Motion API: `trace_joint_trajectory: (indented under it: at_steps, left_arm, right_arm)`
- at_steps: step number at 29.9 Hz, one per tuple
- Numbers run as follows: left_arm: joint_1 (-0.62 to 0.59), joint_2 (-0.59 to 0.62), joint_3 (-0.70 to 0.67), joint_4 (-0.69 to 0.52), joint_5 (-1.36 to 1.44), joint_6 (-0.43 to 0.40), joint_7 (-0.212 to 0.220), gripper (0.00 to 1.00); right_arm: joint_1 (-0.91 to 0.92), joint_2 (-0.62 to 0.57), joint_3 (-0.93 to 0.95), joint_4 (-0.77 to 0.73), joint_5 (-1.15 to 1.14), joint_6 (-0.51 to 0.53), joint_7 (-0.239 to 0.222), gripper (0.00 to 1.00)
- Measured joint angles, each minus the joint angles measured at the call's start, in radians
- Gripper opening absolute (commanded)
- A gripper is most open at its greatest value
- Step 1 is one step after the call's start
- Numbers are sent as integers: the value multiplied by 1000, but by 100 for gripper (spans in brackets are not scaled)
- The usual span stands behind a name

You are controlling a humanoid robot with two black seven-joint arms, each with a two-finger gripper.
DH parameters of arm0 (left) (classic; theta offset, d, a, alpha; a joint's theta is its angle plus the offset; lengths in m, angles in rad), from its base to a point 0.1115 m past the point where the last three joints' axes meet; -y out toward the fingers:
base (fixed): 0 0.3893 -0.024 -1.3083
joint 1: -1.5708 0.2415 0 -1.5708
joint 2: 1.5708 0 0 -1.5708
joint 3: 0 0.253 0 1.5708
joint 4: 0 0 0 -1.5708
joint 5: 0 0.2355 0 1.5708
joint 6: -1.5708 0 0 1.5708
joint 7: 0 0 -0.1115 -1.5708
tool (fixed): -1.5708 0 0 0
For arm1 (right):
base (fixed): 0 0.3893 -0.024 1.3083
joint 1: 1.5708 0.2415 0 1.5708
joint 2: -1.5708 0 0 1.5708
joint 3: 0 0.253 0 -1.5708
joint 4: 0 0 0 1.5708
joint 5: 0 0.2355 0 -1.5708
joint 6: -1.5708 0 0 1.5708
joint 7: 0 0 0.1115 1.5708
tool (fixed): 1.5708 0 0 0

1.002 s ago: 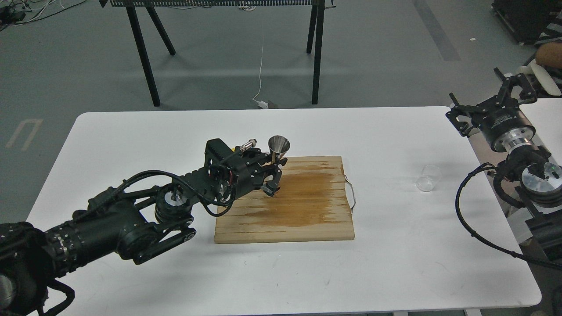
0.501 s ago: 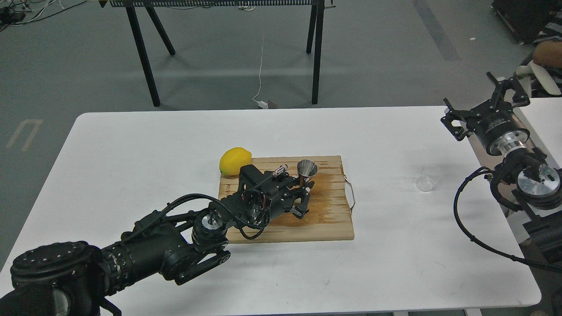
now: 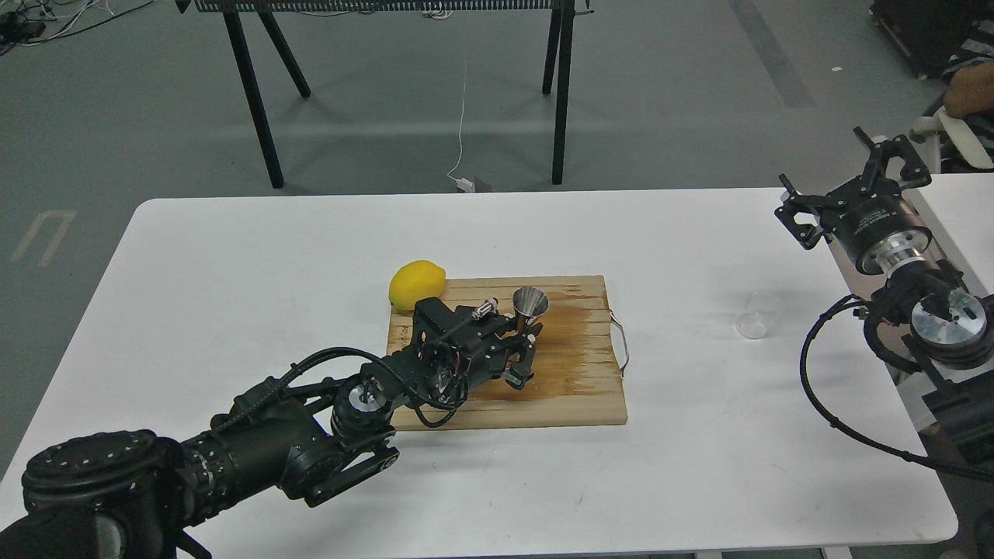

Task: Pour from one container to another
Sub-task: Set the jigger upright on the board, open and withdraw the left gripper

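The steel jigger [image 3: 530, 301] stands upright over the back of the wooden board [image 3: 575, 388], its upper cone open to the top. Its lower cone sits inside my left gripper [image 3: 523, 351], which is shut on it; the arm reaches in from the lower left. On the white table to the right of the board rests the clear glass cup [image 3: 757, 314], standing upright, with nothing touching it. My right gripper [image 3: 850, 182] hangs open beyond the table's right edge, above and to the right of the cup.
A yellow lemon [image 3: 417, 284] lies at the board's back left corner, just behind my left wrist. The board has a wet dark stain and a wire handle [image 3: 621, 341] on its right side. Black trestle legs [image 3: 260, 116] stand beyond the table.
My left gripper has come down and toward me with the jigger, uncovering the lemon, then shifted a little left. The right gripper drifted slightly down and left. The cup stayed put.
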Motion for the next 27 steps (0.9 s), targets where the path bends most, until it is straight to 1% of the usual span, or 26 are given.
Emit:
trace_joint_trajectory:
  at_steps: [2, 3, 5, 7, 17, 22, 27]
  left_arm:
    - [1, 0, -1, -1, 0, 3, 0, 81]
    - [1, 0, -1, -1, 0, 9, 0, 85]
    - [2, 0, -1, -3, 0, 18, -7, 90]
    - [2, 0, -1, -5, 0, 21, -15, 98]
    - [3, 0, 0, -17, 0, 24, -23, 99]
    - [6, 2, -2, -24, 0, 38, -28, 99]
    - [20, 56, -3, -59, 0, 45, -31, 99]
  right_arm:
    - [0, 0, 0, 0, 0, 0, 0, 99]
    - [0, 0, 0, 0, 0, 0, 0, 99]
    - [0, 0, 0, 0, 0, 0, 0, 99]
    - [2, 0, 0, 1, 0, 0, 0, 99]
    - [1, 1, -1, 7, 0, -1, 0, 99]
    - [3, 1, -2, 9, -1, -1, 0, 99]
    - [4, 1, -2, 9, -2, -3, 0, 99]
